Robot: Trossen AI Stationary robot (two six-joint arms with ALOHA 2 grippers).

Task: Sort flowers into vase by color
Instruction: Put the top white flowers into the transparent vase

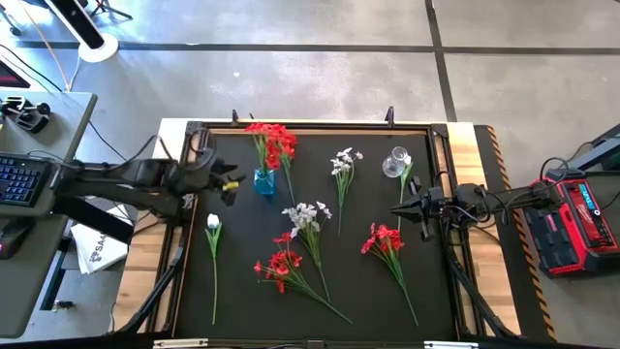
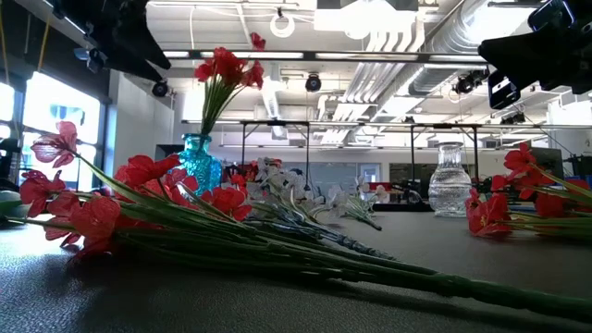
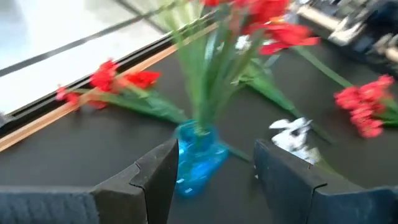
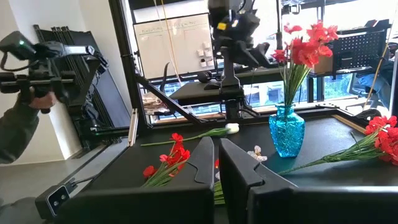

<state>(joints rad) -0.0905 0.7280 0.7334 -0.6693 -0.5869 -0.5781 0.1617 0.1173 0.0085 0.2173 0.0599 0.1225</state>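
A bunch of red flowers (image 1: 272, 142) stands upright in a small blue vase (image 1: 263, 181) toward the far side of the dark tabletop (image 1: 242, 262), left of centre in the high view. The other sprigs lie flat on the surface: a white sprig (image 1: 344, 165) just right of the blue vase, another white sprig (image 1: 307, 217) near the middle, a single white bud on a long stem (image 1: 213, 225) at the left, a red sprig (image 1: 281, 267) toward the near edge, and another red sprig (image 1: 385, 240) to the right. A clear glass vase (image 1: 395, 162) stands at the far right of the tabletop with a green stem lying just beside it; whether anything is inside it cannot be told. The left end effector (image 1: 231, 184) hovers just left of the blue vase, its fingers (image 3: 158, 174) apart and holding nothing, with the vase seen between them in the left wrist view. The right end effector (image 1: 397, 209) hangs near the clear vase, above the right red sprig, its fingers (image 4: 205, 163) slightly apart and empty. In the right wrist view, a person's sleeved arm (image 4: 18, 127) holds a dark device beyond the tabletop.
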